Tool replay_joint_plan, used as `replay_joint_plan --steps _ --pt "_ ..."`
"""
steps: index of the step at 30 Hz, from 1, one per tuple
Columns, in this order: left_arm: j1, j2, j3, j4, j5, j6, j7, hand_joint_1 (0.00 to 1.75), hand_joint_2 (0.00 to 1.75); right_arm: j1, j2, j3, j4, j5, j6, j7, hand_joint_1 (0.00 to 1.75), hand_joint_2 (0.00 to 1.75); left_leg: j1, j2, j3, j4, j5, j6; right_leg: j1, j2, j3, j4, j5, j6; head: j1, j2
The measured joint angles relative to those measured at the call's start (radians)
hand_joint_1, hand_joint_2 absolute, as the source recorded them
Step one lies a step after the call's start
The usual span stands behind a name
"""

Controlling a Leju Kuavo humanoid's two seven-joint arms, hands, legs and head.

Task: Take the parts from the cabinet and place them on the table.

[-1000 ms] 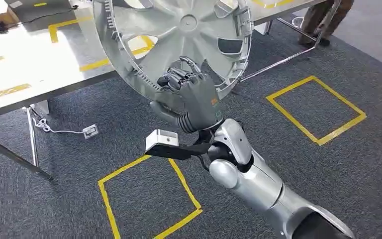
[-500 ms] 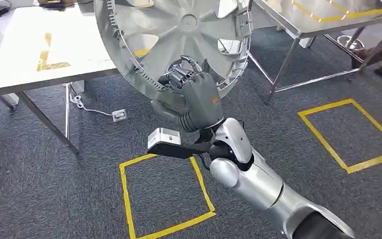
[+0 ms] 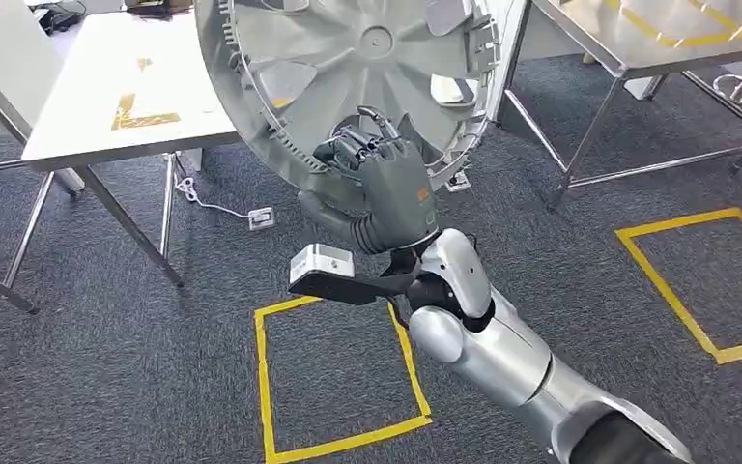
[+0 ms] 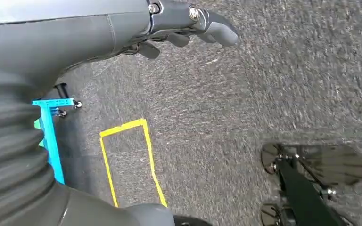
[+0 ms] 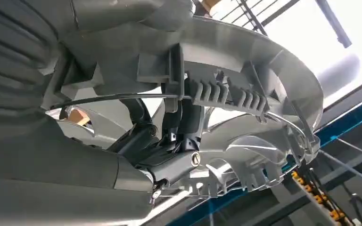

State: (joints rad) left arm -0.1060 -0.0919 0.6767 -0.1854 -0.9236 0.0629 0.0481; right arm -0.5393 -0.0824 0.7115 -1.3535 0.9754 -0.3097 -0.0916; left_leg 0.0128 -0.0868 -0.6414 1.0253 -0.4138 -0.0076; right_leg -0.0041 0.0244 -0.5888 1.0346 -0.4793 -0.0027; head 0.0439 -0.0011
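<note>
Floor (image 3: 106, 348): dark grey carpet marked with yellow tape squares, one square (image 3: 338, 377) just below the right arm in the head view, another (image 3: 705, 280) off to the right

Tables: a white-topped table (image 3: 106, 106) with metal legs stands at upper left, with yellow tape marks on its top; a second, metal-framed table (image 3: 638, 39) stands at upper right; the two are apart, with carpet between them

Hubcap (image 3: 348, 68): large silver wheel cover, held up in the air in front of the robot, tilted, its ribbed inner side and clips facing the camera; in the head view it overlaps the gap between the tables, and I cannot tell whether it is over either top; its upper edge is cut off by the frame

Right arm (image 3: 483, 338): silver, reaching up from lower right, a small grey camera box (image 3: 321, 263) on a black bracket at the wrist

Right hand (image 3: 382, 179): dark fingers (image 5: 184, 117) curled tight around the hubcap's lower rim, hooked through by its wire ring, thumb on the other side; it grips the hubcap

Left hand (image 4: 179, 28): hangs over the carpet, fingers loosely extended and slightly apart, nothing in them

Cable (image 3: 208, 198): white, lies on the carpet under the left table, ending in a small socket block (image 3: 261, 218)
</note>
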Motion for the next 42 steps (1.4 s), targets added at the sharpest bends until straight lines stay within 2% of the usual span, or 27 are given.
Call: replay_joint_plan --steps 2,5,8,10,12,16,17,18,19,20,21,23,24,25,27,29,30,31,32,34,35,37,38,39,40,41,42 --pt "0.000 0.001 0.000 0.000 0.000 0.000 0.000 0.00 1.75 0.000 0.002 0.000 0.000 0.000 0.000 0.002 1.75 1.75 0.000 0.000 0.001 -0.003 0.003 -0.005 0.000 0.001 -0.002 0.000 0.002 -0.003 0.000 0.000" --pt "0.000 0.003 0.002 0.000 0.000 -0.001 -0.005 0.00 1.75 0.000 0.003 0.000 0.001 0.002 0.000 0.003 1.75 1.75 -0.001 0.000 -0.001 0.001 0.001 -0.001 -0.003 0.001 -0.002 0.000 0.002 -0.002 0.000 0.000" --pt "-0.001 0.003 0.003 0.000 0.000 -0.002 -0.009 0.00 1.75 -0.001 0.006 0.000 0.003 0.003 -0.001 0.003 1.75 1.75 -0.006 0.001 -0.001 -0.002 -0.003 0.007 -0.007 0.001 0.000 -0.009 0.002 0.005 0.000 0.000" --pt "-0.001 0.003 0.005 0.000 0.000 -0.002 -0.009 0.00 1.75 0.000 0.007 0.000 0.004 0.006 -0.002 0.005 1.75 1.75 -0.004 0.002 0.011 -0.030 -0.007 0.022 -0.003 0.002 0.001 0.014 0.038 0.018 0.001 0.000" --pt "0.000 0.001 0.005 0.000 0.000 -0.002 -0.009 0.00 1.75 0.000 0.007 -0.002 0.005 0.007 -0.003 0.006 1.75 1.75 0.002 0.004 0.038 -0.040 -0.003 0.024 -0.006 -0.006 0.003 0.025 0.020 0.020 -0.002 0.000" --pt "0.000 0.001 0.005 0.000 0.000 -0.002 -0.009 0.00 1.75 -0.001 0.007 -0.002 0.005 0.008 -0.003 0.006 1.75 1.75 0.003 0.005 0.040 -0.041 -0.003 0.026 -0.006 -0.007 0.003 0.030 0.014 0.021 0.000 0.000" --pt "0.000 0.001 0.006 0.000 0.000 -0.002 -0.009 0.00 1.75 -0.003 0.007 -0.002 0.005 0.008 -0.003 0.006 1.75 1.75 0.004 0.005 0.041 -0.041 -0.004 0.028 -0.005 -0.009 -0.003 0.043 -0.001 0.022 0.001 0.000" --pt "0.000 0.002 0.006 0.000 0.000 -0.002 -0.009 0.00 1.75 -0.004 0.007 -0.002 0.005 0.008 -0.003 0.007 1.75 1.75 0.004 0.006 0.042 -0.040 -0.004 0.028 -0.005 -0.010 -0.012 0.061 -0.015 0.026 0.002 0.000" --pt "-0.001 0.002 0.006 0.000 0.000 -0.002 -0.009 0.00 1.75 -0.005 0.007 -0.002 0.005 0.009 -0.004 0.007 1.75 1.75 0.005 0.009 0.042 -0.039 -0.003 0.027 -0.008 -0.010 -0.046 0.122 -0.055 0.032 0.003 0.000" --pt "0.000 0.002 0.006 0.000 0.000 -0.002 -0.009 0.00 1.75 -0.004 0.007 -0.002 0.008 0.010 -0.007 0.006 1.75 1.75 0.006 0.012 0.041 -0.036 -0.007 0.025 -0.015 -0.010 -0.116 0.244 -0.111 0.042 0.003 0.000" --pt "0.003 0.000 0.006 0.002 0.000 -0.002 -0.008 0.00 1.75 -0.002 0.006 -0.002 0.014 0.010 -0.010 0.007 1.75 1.75 0.015 0.013 0.041 -0.023 -0.019 0.011 -0.021 -0.012 -0.126 0.235 -0.079 0.049 0.003 0.000" --pt "0.001 -0.001 0.006 0.002 -0.005 -0.002 -0.008 0.00 1.75 -0.003 0.006 -0.002 0.016 0.010 -0.010 0.008 1.75 1.75 0.027 0.011 0.042 0.000 -0.037 -0.005 -0.033 -0.011 -0.043 0.061 0.021 0.059 0.003 0.000" --pt "0.001 0.001 0.007 0.001 -0.007 -0.002 -0.008 0.00 1.75 -0.002 0.006 -0.002 0.018 0.010 -0.010 0.007 1.75 1.75 0.028 0.010 0.039 0.008 -0.046 -0.016 -0.035 0.000 -0.021 0.015 0.017 0.065 0.003 0.000" --pt "-0.002 0.002 0.007 0.001 -0.008 -0.002 -0.008 0.00 1.75 -0.001 0.006 0.000 0.021 0.011 -0.010 0.006 1.75 1.75 0.027 0.007 0.035 0.014 -0.051 -0.026 -0.023 0.004 -0.035 0.014 -0.028 0.046 0.007 0.000" --pt "0.001 0.002 0.007 0.001 -0.009 -0.002 -0.006 0.00 1.75 0.000 0.006 -0.001 0.021 0.012 -0.011 0.007 1.75 1.75 0.024 0.005 0.042 0.017 -0.051 -0.040 -0.024 -0.002 -0.029 0.015 -0.007 0.021 0.005 0.000" --pt "0.001 0.001 0.007 0.002 -0.009 -0.002 -0.006 0.00 1.75 -0.001 0.008 -0.001 0.021 0.011 -0.014 0.007 1.75 1.75 0.026 0.010 0.044 0.017 -0.059 -0.048 -0.025 -0.008 -0.010 0.017 -0.007 0.000 0.001 0.000" --pt "0.000 0.000 0.007 0.001 -0.009 -0.002 -0.006 0.00 1.75 -0.001 0.009 -0.001 0.021 0.011 -0.013 0.007 1.75 1.75 0.025 0.038 0.042 0.037 -0.063 -0.048 -0.025 -0.013 0.003 0.014 -0.013 -0.008 0.002 0.000" --pt "-0.004 -0.001 0.007 0.002 -0.009 -0.002 -0.006 0.00 1.75 -0.002 0.010 -0.001 0.021 0.011 -0.014 0.007 1.75 1.75 0.021 0.066 0.012 0.092 -0.073 -0.048 -0.022 -0.017 0.014 0.013 -0.020 -0.016 -0.008 0.000" --pt "-0.006 -0.001 0.007 0.001 -0.009 -0.002 -0.006 0.00 1.75 -0.001 0.010 -0.001 0.021 0.011 -0.014 0.007 1.75 1.75 0.019 0.075 -0.033 0.163 -0.092 -0.049 -0.020 -0.022 0.021 0.013 -0.028 -0.019 -0.008 0.000" --pt "-0.004 0.000 0.007 0.001 -0.009 -0.002 -0.006 0.00 1.75 0.000 0.010 -0.001 0.022 0.012 -0.014 0.007 1.75 1.75 0.017 0.080 -0.127 0.289 -0.140 -0.047 -0.016 -0.027 0.039 0.013 -0.048 -0.023 -0.010 0.000" --pt "0.000 0.000 0.007 0.002 -0.009 -0.002 -0.006 0.00 1.75 0.000 0.010 -0.001 0.022 0.012 -0.014 0.007 1.75 1.75 0.015 0.080 -0.150 0.300 -0.147 -0.044 -0.015 -0.028 0.052 0.013 -0.059 -0.022 -0.009 0.000" --pt "0.003 0.000 0.007 0.002 -0.009 -0.002 -0.006 0.00 1.75 0.000 0.010 -0.001 0.022 0.012 -0.014 0.008 1.75 1.75 0.012 0.081 -0.138 0.213 -0.111 -0.035 -0.015 -0.030 0.086 0.013 -0.085 -0.018 -0.010 0.000" --pt "0.003 0.000 0.007 0.002 -0.009 -0.002 -0.006 0.00 1.75 0.000 0.010 -0.001 0.022 0.012 -0.013 0.008 1.75 1.75 0.008 0.083 -0.116 0.136 -0.060 -0.026 -0.015 -0.033 0.106 0.013 -0.100 -0.014 -0.009 0.000" --pt "0.003 0.000 0.007 0.002 -0.009 -0.002 -0.006 0.00 1.75 0.001 0.010 -0.001 0.022 0.012 -0.013 0.008 1.75 1.75 0.004 0.091 -0.099 0.061 0.016 -0.014 -0.016 -0.035 0.116 0.010 -0.116 -0.011 -0.010 0.000" --pt "0.007 0.002 0.007 0.002 -0.009 -0.002 -0.006 0.00 1.75 0.002 0.010 0.000 0.025 0.012 -0.013 0.007 1.75 1.75 -0.007 0.096 -0.101 0.036 0.066 -0.012 -0.012 -0.035 0.131 0.013 -0.131 -0.004 -0.012 0.000" --pt "0.005 0.002 0.007 0.003 -0.009 -0.001 -0.006 0.00 1.75 0.000 0.010 0.000 0.025 0.013 -0.012 0.007 1.75 1.75 -0.008 0.094 -0.087 0.037 0.042 -0.009 -0.010 -0.033 0.135 0.005 -0.137 0.005 -0.014 0.000" --pt "0.004 0.001 0.007 0.002 -0.009 -0.001 -0.006 0.00 1.75 0.000 0.010 0.000 0.025 0.012 -0.012 0.007 1.75 1.75 -0.009 0.089 -0.085 0.035 0.047 -0.004 -0.007 -0.035 0.147 -0.007 -0.139 0.011 -0.014 0.000"
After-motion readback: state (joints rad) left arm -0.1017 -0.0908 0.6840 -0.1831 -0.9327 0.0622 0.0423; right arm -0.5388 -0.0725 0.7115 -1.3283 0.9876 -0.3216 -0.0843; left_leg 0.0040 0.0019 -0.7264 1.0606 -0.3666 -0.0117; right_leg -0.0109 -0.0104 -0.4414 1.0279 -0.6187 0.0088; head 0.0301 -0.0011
